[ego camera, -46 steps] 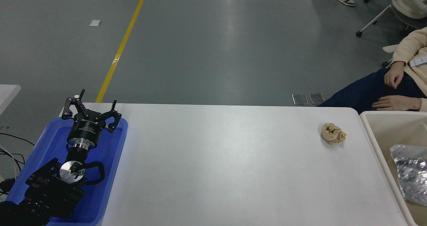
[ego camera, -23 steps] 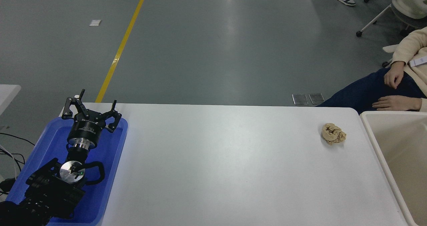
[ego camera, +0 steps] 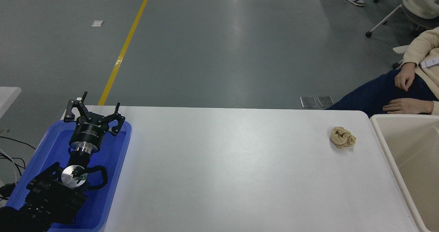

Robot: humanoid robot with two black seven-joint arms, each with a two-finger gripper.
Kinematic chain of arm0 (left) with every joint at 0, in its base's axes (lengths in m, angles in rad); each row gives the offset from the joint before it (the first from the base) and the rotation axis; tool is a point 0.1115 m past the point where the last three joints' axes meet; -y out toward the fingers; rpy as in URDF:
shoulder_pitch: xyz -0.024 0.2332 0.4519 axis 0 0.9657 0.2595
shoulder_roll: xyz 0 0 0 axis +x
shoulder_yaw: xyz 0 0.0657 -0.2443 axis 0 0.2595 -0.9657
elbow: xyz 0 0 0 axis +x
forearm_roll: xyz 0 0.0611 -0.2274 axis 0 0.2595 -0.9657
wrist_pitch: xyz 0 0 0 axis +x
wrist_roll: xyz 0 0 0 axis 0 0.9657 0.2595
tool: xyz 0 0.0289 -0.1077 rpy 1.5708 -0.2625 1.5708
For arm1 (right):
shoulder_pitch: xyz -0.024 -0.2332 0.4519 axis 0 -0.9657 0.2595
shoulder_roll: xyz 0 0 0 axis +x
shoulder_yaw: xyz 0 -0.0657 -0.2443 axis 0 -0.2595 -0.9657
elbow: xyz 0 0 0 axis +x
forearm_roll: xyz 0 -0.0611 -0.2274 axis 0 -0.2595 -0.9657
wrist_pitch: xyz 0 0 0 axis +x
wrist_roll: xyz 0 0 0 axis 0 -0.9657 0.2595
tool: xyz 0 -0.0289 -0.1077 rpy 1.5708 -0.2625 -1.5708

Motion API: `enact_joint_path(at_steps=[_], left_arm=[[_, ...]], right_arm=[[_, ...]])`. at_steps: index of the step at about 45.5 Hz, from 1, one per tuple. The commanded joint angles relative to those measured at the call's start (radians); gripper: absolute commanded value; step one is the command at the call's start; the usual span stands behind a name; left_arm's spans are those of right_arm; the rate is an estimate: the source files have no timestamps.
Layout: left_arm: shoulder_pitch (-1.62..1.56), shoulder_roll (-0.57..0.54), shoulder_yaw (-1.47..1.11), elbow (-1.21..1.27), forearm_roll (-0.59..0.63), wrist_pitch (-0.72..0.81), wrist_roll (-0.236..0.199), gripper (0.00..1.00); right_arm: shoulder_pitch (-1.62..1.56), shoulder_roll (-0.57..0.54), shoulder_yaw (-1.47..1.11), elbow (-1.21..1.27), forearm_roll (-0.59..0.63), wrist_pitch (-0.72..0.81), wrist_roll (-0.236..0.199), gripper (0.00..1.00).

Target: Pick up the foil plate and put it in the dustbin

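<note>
An industrial hall: grey sealed concrete floor (ego camera: 219,47) with a yellow lane line (ego camera: 125,47).

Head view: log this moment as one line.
left gripper: open, parked over blue tray | right arm: out of view | foil plate: not visible | dustbin: right edge | paper wad: on table

Tan paper wad (ego camera: 342,137) on white table (ego camera: 233,177) at 3 o'clock; blue tray (ego camera: 116,163) at 8; seated person (ego camera: 408,84) at 2.
</note>
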Motion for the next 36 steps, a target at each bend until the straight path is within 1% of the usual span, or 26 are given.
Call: enact_joint_path(at_steps=[1, 7, 14, 23, 24, 31, 36], left_arm=[[0.000, 0.000, 0.000, 0.000, 0.000, 0.000, 0.000, 1.00], [0.000, 0.000, 0.000, 0.000, 0.000, 0.000, 0.000, 1.00], [0.000, 0.000, 0.000, 0.000, 0.000, 0.000, 0.001, 1.00], [0.000, 0.000, 0.000, 0.000, 0.000, 0.000, 0.001, 1.00], [-0.001, 0.000, 0.000, 0.000, 0.000, 0.000, 0.000, 1.00], [-0.001, 0.000, 0.000, 0.000, 0.000, 0.000, 0.001, 1.00], [0.000, 0.000, 0.000, 0.001, 0.000, 0.000, 0.001, 1.00]], right_arm=[[0.296, -0.007, -0.275, 0.243, 0.001, 0.093, 0.000, 1.00], [0.442, 0.023, -0.393, 0.301, 0.001, 0.244, 0.000, 1.00], [0.603, 0.098, -0.493, 0.319, -0.004, 0.521, 0.000, 1.00], [0.780, 0.207, -0.504, 0.316, -0.006, 0.853, 0.000, 1.00], [0.796, 0.220, -0.504, 0.316, -0.004, 0.873, 0.000, 1.00], [0.904, 0.269, -0.492, 0.319, -0.004, 0.873, 0.000, 1.00], [0.970, 0.377, -0.508, 0.319, -0.006, 0.873, 0.000, 1.00]])
